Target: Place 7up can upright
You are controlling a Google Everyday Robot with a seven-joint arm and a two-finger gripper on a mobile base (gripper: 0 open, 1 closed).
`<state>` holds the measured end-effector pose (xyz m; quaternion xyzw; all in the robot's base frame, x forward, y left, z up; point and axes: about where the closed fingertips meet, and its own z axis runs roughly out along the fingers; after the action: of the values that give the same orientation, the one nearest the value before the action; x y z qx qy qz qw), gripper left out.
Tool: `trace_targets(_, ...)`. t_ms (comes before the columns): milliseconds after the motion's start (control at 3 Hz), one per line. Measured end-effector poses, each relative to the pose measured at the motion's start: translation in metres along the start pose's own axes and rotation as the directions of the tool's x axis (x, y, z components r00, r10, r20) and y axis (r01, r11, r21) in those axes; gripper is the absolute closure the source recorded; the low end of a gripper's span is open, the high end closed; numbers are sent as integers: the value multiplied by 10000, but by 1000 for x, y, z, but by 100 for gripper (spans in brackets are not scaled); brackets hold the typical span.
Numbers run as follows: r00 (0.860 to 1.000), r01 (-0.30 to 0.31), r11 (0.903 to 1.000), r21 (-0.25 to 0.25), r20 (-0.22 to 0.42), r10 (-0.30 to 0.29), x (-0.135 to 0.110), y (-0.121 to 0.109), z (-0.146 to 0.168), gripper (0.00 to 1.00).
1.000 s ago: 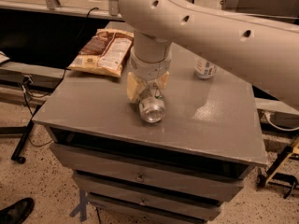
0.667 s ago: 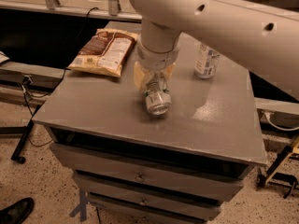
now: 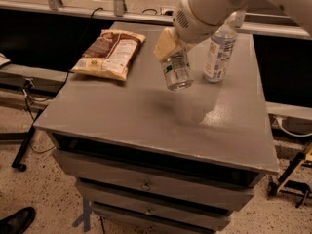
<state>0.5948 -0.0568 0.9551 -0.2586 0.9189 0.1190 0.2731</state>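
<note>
The 7up can (image 3: pixel 176 70) is silver-white with green lettering and hangs in the air above the middle of the grey cabinet top (image 3: pixel 122 111), tilted with its shiny end facing down and toward me. My gripper (image 3: pixel 170 47) is shut on the can's upper part. Its cream-coloured fingers (image 3: pixel 165 44) wrap the can from the left. The white arm reaches in from the upper right. The can's shadow lies on the top below and to the right of it.
A clear plastic water bottle (image 3: pixel 219 52) stands upright at the back right, close to the can. A brown chip bag (image 3: pixel 110 53) lies flat at the back left. The cabinet has drawers (image 3: pixel 146 184) below. A black shoe (image 3: pixel 14 222) is on the floor at bottom left.
The gripper has lifted the can off the cabinet top and carried it up and back toward the water bottle. The arm has risen out of the way, baring the bottle.
</note>
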Motion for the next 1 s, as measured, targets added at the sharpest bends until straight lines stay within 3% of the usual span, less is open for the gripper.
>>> trace_targets(333,9809,316,9871,-1569,1944,-5,-20,-3,-13,100)
trace_targets(667,9355,903,9480,-3051,3524,244,-24,11,-29,100)
trace_targets(1000,8841,1876,9146,-3581,4673,16,-6,31,-49,100)
